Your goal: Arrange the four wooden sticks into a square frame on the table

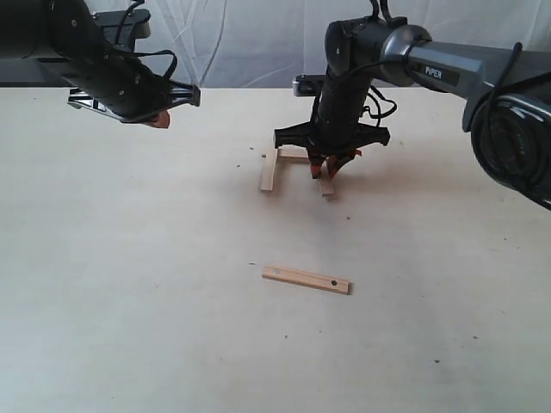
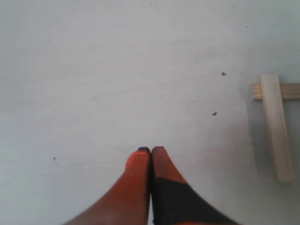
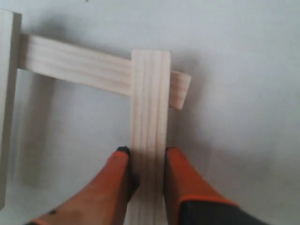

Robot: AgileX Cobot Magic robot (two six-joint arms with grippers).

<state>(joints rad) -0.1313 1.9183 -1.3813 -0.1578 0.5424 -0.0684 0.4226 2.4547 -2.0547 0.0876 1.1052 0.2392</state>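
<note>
**Three sticks in a U, fourth one off on its own**

The right tool points straight down at the worktop. It's closed narrow on one of the wooden slats, call it the gripped stick. In the right wrist view the orange fingertips sit against its two long edges, one on each side.

Just ahead of those fingertips, the gripped stick lies over the top of a cross stick. The end of that one pokes out a little past it. At the cross stick's other end, away from the tool, a side stick runs roughly parallel to the gripped one. The left wrist view shows it lying on top of the cross stick too. So that's a U shape, open on the side facing the exterior camera.

The loose stick lies flat on the worktop, well apart from the right tool and out beyond that open side. It has a small dark hole near each end, and nothing is touching it.

The left tool has its fingers pressed together with nothing between them. It hangs above the worktop, well apart from every stick. The side stick is the nearest one to it, off to one side of its tips.

A wrinkled white cloth hangs behind everything.
</note>
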